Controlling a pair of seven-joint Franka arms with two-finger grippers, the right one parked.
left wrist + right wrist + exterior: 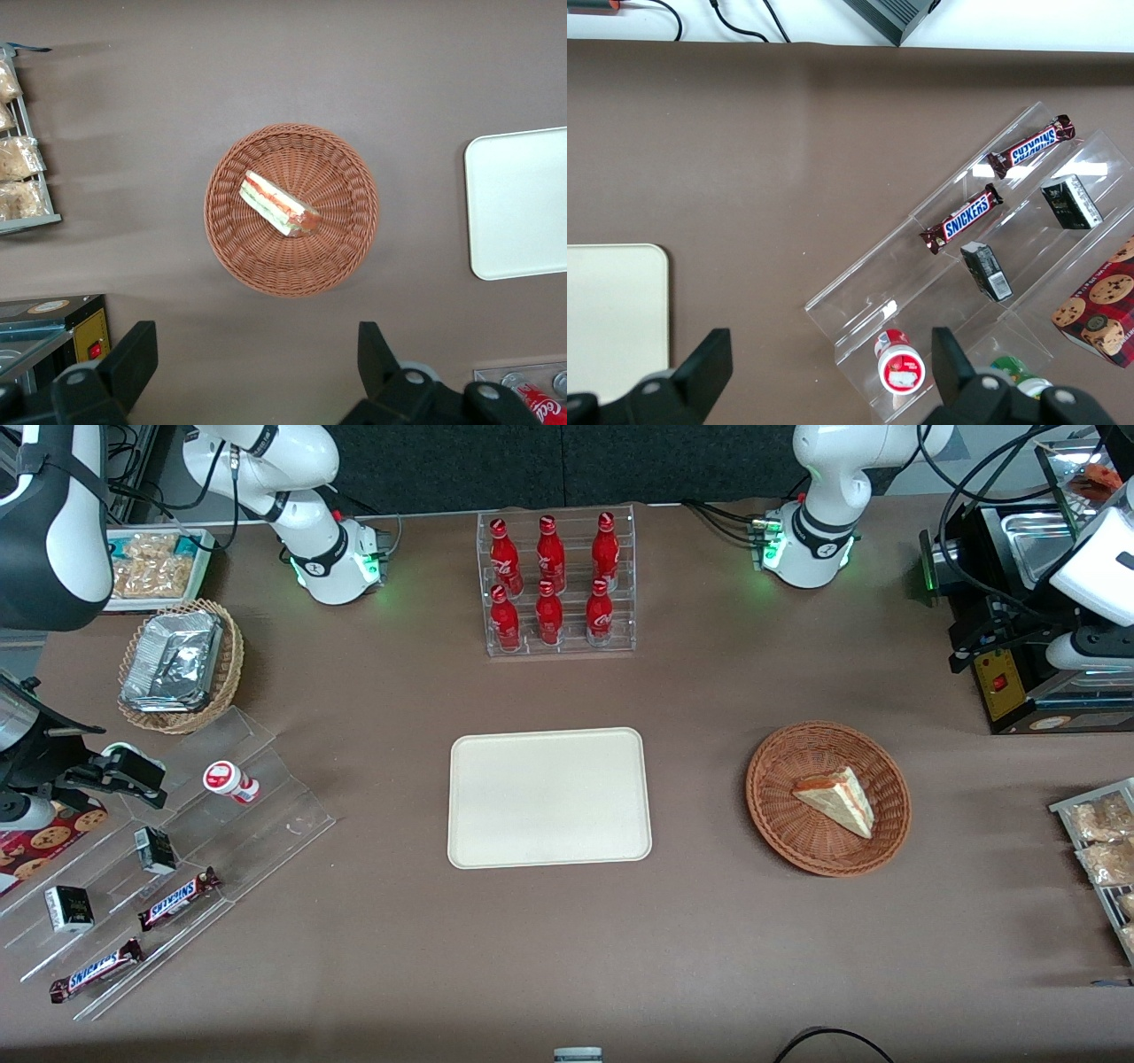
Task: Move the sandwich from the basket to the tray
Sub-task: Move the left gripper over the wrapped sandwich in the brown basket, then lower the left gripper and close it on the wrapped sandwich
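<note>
The sandwich [837,799] is a pale triangular wedge with red and green filling, lying in the round reddish-brown wicker basket [780,779]. The cream tray [549,797] lies flat beside the basket, toward the parked arm's end, with nothing on it. My left gripper [255,343] is open and empty, its fingers spread wide, high above the table. It is over the basket. The left wrist view looks straight down on the sandwich [276,204], the basket [341,173] and one end of the tray [523,204].
A clear rack of red cola bottles [558,584] stands farther from the front camera than the tray. A black machine [1019,655] and a rack of snack packs [1099,841] sit at the working arm's end. A tan foil-pack basket [177,664] and acrylic tiers [159,868] lie toward the parked arm's end.
</note>
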